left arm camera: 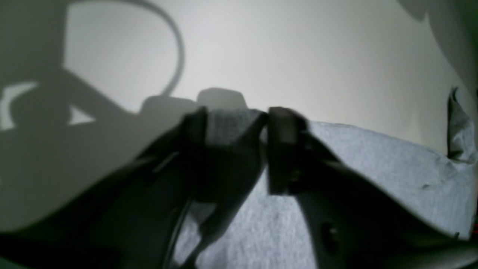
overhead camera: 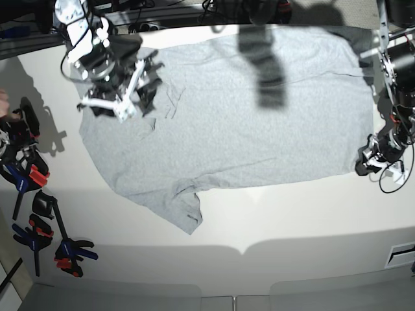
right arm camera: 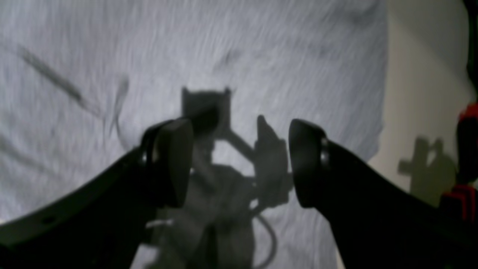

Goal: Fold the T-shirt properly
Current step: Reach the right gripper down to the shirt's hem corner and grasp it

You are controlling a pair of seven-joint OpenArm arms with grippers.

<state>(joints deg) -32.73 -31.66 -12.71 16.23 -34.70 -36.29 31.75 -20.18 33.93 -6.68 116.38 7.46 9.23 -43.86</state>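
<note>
We find the left gripper (left arm camera: 236,123) narrowed onto the edge of the T-shirt (overhead camera: 246,123), a fold of grey cloth pinched between its dark fingers (left arm camera: 282,130) in the left wrist view; in the base view this gripper (overhead camera: 371,161) sits at the shirt's corner on the right side of the table (overhead camera: 292,207). The right gripper (right arm camera: 239,164) stands wide, nothing between its fingers (right arm camera: 175,160), hovering over the cloth (right arm camera: 261,56) and throwing a sharp shadow onto it; it does not touch the fabric. In the base view it (overhead camera: 120,91) hangs over the shirt's upper left part. The table is pale cream, brightly lit, with hard arm shadows across it. Several clamps (overhead camera: 39,214) with red, blue and black handles lie along its left edge, well apart from the shirt. Cables (overhead camera: 162,13) run along the dark far edge. The shirt is light heather grey, spread flat and sideways across the table, plain side up, with one sleeve (overhead camera: 185,210) pointing toward the near edge and a few shallow creases through the body.
</note>
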